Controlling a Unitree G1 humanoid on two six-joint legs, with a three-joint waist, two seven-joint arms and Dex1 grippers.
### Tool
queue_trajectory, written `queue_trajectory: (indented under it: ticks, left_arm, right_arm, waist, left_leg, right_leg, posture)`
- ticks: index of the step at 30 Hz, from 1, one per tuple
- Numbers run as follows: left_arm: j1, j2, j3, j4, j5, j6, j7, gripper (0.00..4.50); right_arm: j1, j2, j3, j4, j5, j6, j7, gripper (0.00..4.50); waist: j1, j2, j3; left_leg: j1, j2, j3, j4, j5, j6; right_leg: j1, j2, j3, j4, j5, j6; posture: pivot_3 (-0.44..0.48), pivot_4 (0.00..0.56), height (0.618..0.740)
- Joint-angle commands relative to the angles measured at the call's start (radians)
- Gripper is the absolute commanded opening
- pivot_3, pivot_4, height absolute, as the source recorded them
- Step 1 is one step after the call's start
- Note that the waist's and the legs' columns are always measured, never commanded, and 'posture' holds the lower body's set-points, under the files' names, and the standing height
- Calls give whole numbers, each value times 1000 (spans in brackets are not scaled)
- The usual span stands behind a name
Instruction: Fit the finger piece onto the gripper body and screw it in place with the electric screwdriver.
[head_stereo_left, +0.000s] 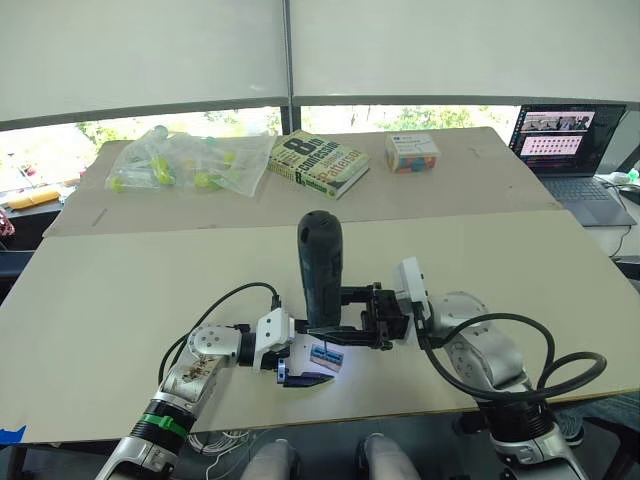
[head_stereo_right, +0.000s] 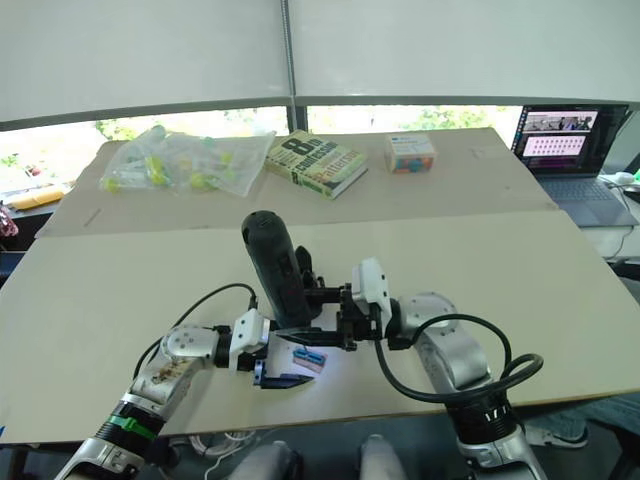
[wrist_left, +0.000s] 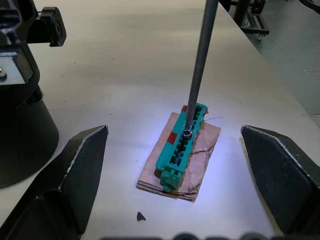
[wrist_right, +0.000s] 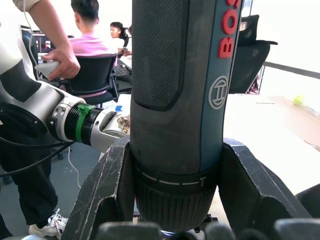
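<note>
The electric screwdriver (head_stereo_left: 320, 265) stands upright with my right gripper (head_stereo_left: 338, 322) shut around its lower barrel (wrist_right: 175, 100). Its thin metal bit (wrist_left: 200, 65) comes down onto a small green-and-tan block (wrist_left: 180, 150) lit on the table. My left gripper (head_stereo_left: 308, 370) is open, one finger (wrist_left: 75, 175) on each side of the block, touching neither it nor the bit. A chunky black mechanism with a rounded base, the gripper body (wrist_left: 20, 130), hangs above the table, close by the screwdriver (head_stereo_right: 303, 266). The finger piece is out of view.
At the back of the table lie a clear bag of small items (head_stereo_left: 185, 160), a book (head_stereo_left: 318, 163) and a small box (head_stereo_left: 411, 152). A laptop (head_stereo_left: 570, 140) is open at the far right. People sit behind a chair (wrist_right: 95, 75) off to my left.
</note>
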Motion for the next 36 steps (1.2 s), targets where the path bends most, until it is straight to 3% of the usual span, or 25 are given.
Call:
queue_trajectory:
  ticks: [1,36]
  left_arm:
    - [9,0,-5,27,3,-4,1,4488]
    - [11,-5,-10,47,9,-20,12,4488]
  right_arm:
    - [1,7,2,-21,16,-14,1,1956]
    - [-9,-10,28,26,12,2,7,1956]
  waist:
    - [0,0,0]
    - [0,0,0]
  left_leg:
    - [1,0,0,0,0,0]
    - [5,0,0,0,0,0]
  right_leg:
    - [1,0,0,0,0,0]
    - [5,0,0,-1,0,0]
  posture:
    - [0,150,740]
    - [0,150,740]
